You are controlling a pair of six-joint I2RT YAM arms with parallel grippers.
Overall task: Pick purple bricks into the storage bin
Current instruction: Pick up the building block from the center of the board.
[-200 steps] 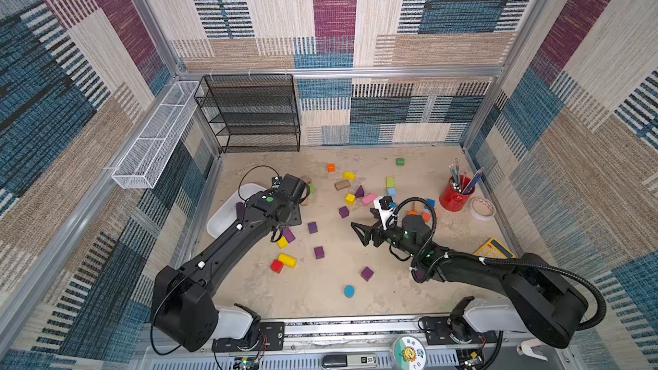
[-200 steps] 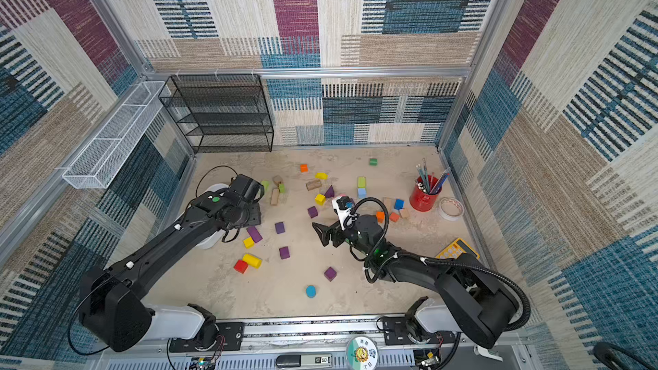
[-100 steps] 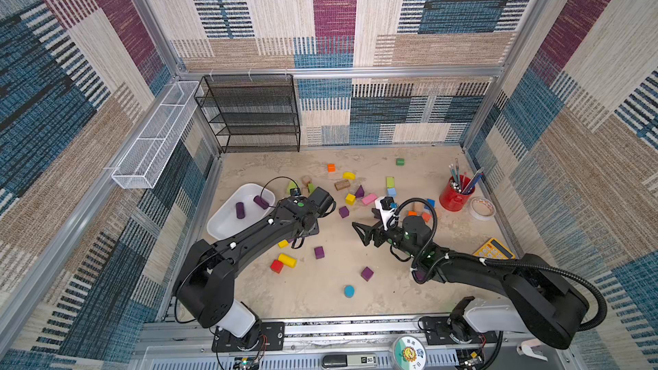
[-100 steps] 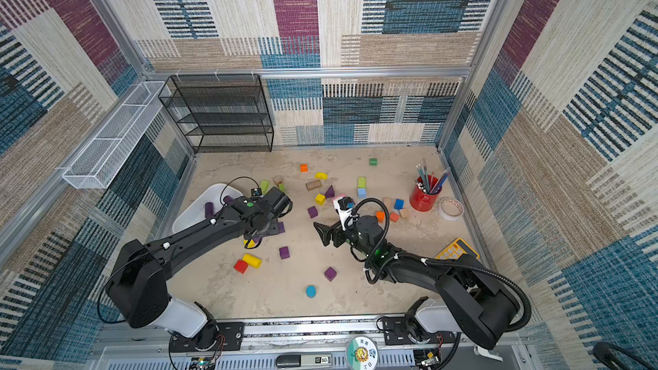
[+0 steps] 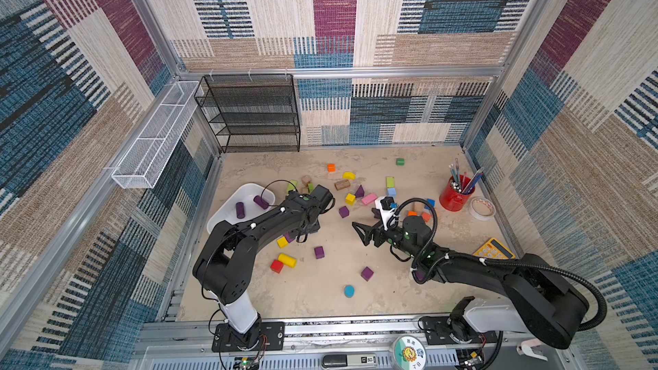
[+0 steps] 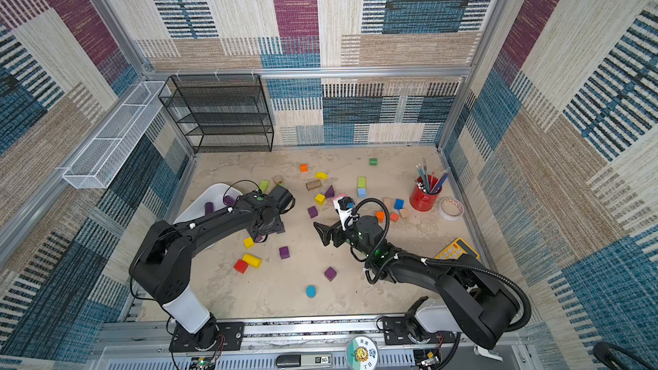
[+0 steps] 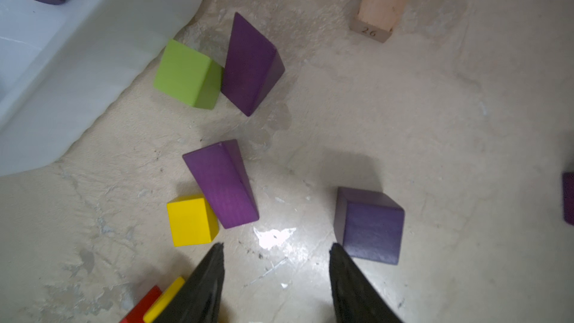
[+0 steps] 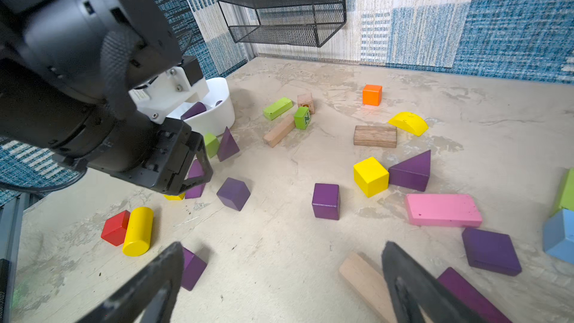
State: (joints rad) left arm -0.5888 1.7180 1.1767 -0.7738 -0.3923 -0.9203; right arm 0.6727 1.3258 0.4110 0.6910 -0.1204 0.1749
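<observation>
1. The storage bin [image 5: 222,213] is set near the table's [image 5: 320,300] left edge. Two purple cylinders [image 5: 240,210] lie inside it.
2. The left hand [image 7: 275,251] is held half spread and empty, low over the table. The right hand [image 8: 282,245] is spread wide and is also empty.
3. The other purple bricks [image 8: 325,201] are scattered over the table. They are judged light, stiff and smooth-painted. A cube is best pinched across two flat parallel faces, and a wedge never on its slope.
4. A purple cube [image 7: 369,225] is shown by the left wrist view to lie just outside the left hand's gap. In both top views that spot is covered by the arm.
</observation>
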